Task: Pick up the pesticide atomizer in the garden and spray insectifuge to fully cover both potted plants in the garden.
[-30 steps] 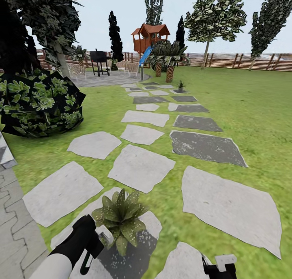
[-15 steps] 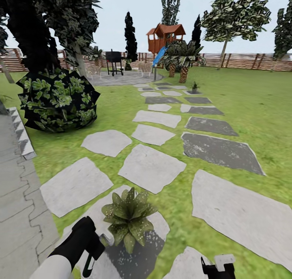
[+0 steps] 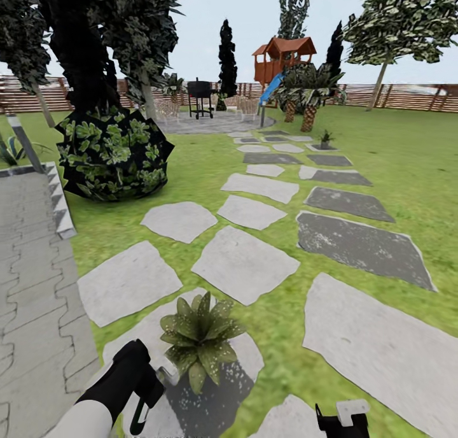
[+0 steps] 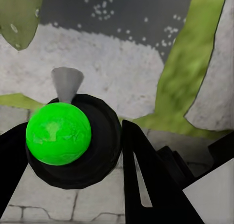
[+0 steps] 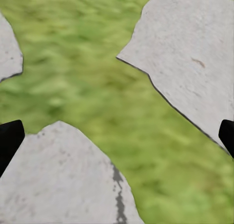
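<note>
- We hold the pesticide atomizer (image 4: 61, 136) clamped in the left gripper (image 3: 149, 387), nozzle just beside the near potted plant (image 3: 200, 339).
- White insectifuge (image 3: 222, 352) specks dot its leaves; coverage looks near complete.
- Far potted plant (image 3: 326, 137) unsprayed, well apart.
- Right gripper (image 3: 343, 419) spread wide, empty.

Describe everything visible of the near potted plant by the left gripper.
The near potted plant is a low rosette of broad, pointed green leaves dotted with fine white specks, standing upright on a pale grey stepping stone with a dark, speckled patch toward the camera. Its pot is hidden under the leaves. The pesticide atomizer, held in the left gripper, sits just beside its leaves; whether they touch cannot be told.
</note>
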